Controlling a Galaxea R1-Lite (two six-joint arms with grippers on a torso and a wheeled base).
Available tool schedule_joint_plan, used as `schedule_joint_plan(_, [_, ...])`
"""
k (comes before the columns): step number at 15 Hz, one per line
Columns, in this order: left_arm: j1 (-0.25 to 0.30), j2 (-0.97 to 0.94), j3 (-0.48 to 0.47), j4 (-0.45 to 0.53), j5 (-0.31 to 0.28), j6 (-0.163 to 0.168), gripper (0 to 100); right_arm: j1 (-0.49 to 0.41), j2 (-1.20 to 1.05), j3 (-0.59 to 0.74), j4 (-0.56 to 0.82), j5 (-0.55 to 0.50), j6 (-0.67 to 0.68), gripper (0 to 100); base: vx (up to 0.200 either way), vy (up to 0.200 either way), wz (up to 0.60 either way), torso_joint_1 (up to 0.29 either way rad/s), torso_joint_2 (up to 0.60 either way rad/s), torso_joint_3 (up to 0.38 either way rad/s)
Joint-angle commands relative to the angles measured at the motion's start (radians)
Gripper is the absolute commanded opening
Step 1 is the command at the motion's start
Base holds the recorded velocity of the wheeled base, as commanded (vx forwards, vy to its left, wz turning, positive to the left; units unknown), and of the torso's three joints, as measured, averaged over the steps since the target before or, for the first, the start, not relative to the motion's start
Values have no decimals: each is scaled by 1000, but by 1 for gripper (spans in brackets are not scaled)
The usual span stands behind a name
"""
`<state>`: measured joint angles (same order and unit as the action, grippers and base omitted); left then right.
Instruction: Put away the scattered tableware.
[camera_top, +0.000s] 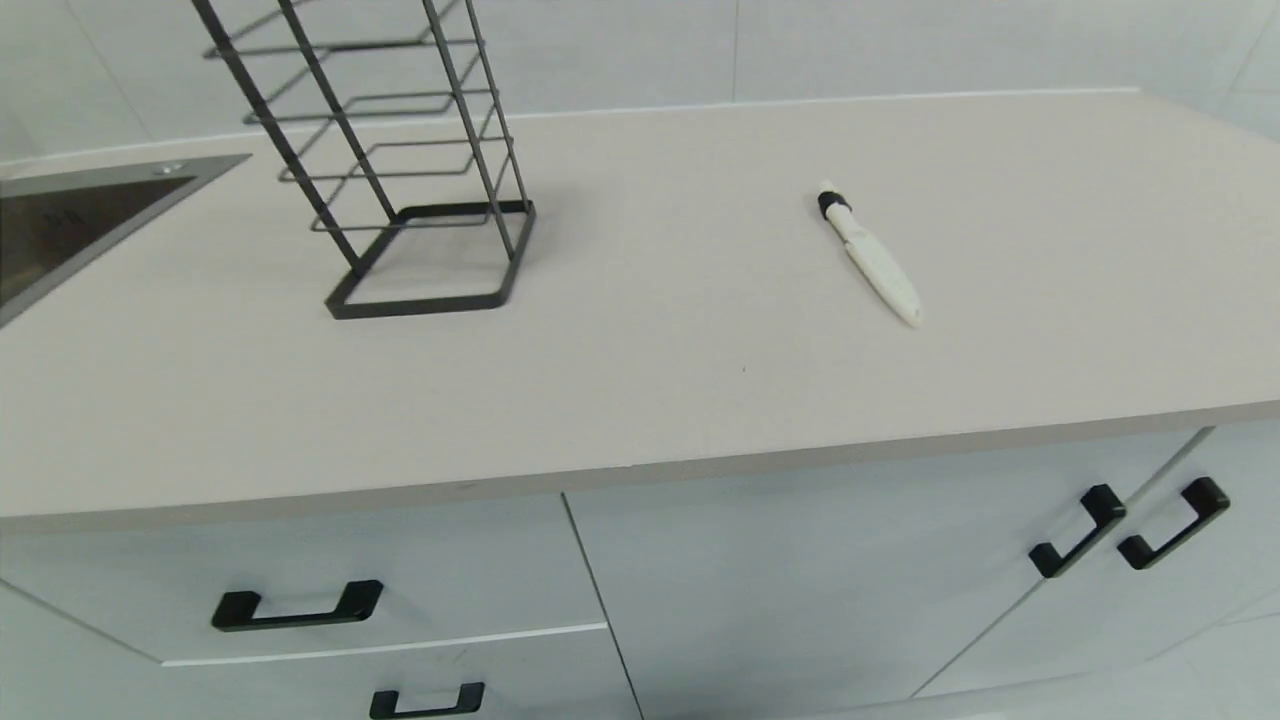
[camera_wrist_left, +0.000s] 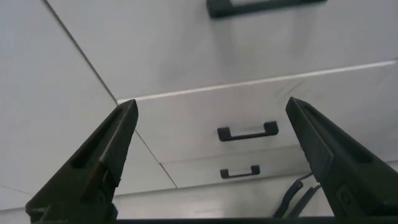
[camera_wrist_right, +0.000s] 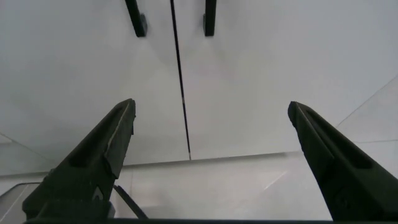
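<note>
Ok so the biggest thing here is the pale countertop (camera_top: 650, 330), which sits up above both claws. Under it are the white cabinet fronts. The left claw (camera_wrist_left: 210, 104) points straight at a stack of drawer fronts (camera_wrist_left: 186, 62). The right claw (camera_wrist_right: 211, 104) points at a pair of doors (camera_wrist_right: 261, 74), with the seam between them running roughly midway between its fingers. Both claws are spread wide with nothing in them.

Up on the counter, over on the left claw's side, a steel sink (camera_top: 60, 230) is set into the top, and near it a black wire rack (camera_top: 420, 305) stands upright.

The actual tableware is one white utensil (camera_top: 875, 265) with a black collar. It's lying flat on the counter toward the right claw's side, well apart from the rack and from both claws. Can't tell what kind of utensil it is tbh.

Smallest bits: black drawer handles (camera_wrist_left: 247, 132) ahead of the left claw, and two black door handles (camera_wrist_right: 137, 18) ahead of the right one.
</note>
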<state>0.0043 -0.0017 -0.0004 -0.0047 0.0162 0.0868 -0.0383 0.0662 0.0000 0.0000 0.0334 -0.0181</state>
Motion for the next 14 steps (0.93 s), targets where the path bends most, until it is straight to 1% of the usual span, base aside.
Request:
schedule_joint_plan(1, [0, 2, 0, 2, -1, 1, 100, 0, 0, 0, 0, 0, 0, 100, 0, 0, 0, 139, -613, -105])
schedule_joint_plan(3, [0, 2, 0, 2, -1, 1, 100, 0, 0, 0, 0, 0, 0, 100, 0, 0, 0, 203, -510, -181])
schedule_joint_plan(4, [0, 2, 0, 3, 1, -7, 100, 0, 1, 0, 0, 0, 0, 100, 0, 0, 0, 237, -486, -212])
schedule_joint_plan(6, [0, 2, 0, 3, 1, -9, 100, 0, 1, 0, 0, 0, 0, 100, 0, 0, 0, 210, -474, -210])
schedule_joint_plan(9, [0, 2, 0, 3, 1, -10, 100, 0, 1, 0, 0, 0, 0, 100, 0, 0, 0, 93, -486, -217])
schedule_joint_plan(12, [0, 2, 0, 5, 1, -9, 100, 0, 0, 0, 0, 0, 0, 100, 0, 0, 0, 393, -482, -232])
schedule_joint_plan(14, [0, 2, 0, 5, 1, -13, 100, 0, 0, 0, 0, 0, 0, 100, 0, 0, 0, 308, -503, -239])
